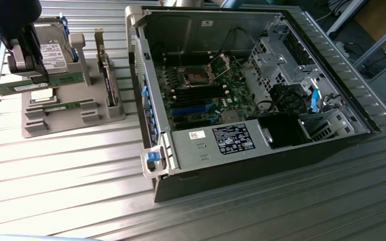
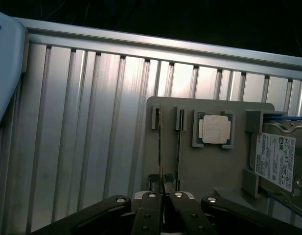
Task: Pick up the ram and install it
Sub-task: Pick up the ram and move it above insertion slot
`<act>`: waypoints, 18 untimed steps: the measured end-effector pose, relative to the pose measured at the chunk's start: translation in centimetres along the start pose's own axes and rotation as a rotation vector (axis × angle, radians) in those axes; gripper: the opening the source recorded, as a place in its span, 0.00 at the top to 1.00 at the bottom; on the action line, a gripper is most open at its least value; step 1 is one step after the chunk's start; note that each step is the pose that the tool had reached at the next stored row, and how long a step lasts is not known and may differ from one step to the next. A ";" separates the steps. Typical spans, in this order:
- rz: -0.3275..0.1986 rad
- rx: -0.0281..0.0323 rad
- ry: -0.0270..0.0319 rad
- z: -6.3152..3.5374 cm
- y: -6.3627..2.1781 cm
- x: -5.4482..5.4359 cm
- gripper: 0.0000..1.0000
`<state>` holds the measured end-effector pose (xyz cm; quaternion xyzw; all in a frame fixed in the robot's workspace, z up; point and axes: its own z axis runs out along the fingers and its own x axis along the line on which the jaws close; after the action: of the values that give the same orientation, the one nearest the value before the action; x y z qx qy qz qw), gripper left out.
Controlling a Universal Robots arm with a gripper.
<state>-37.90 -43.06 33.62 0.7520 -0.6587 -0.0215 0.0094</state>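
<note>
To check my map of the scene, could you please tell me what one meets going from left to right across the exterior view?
gripper → upright card with metal bracket → blue latch on the case → motherboard → metal drive cage

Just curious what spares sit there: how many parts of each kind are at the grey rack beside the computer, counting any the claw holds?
Ram: 2, one in the gripper, one in the rack
Hard drive: 1
Card: 1
Processor: 1
Total: 5
</note>
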 end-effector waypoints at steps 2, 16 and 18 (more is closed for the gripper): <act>0.000 0.0000 0.0000 -0.21 0.01 0.0 0.87; 0.000 0.0001 -0.0001 -1.53 0.07 0.0 0.87; 0.000 0.0000 0.0000 -1.71 0.07 0.0 0.87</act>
<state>-37.90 -43.06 35.33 0.7520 -0.6587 -0.0215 0.0094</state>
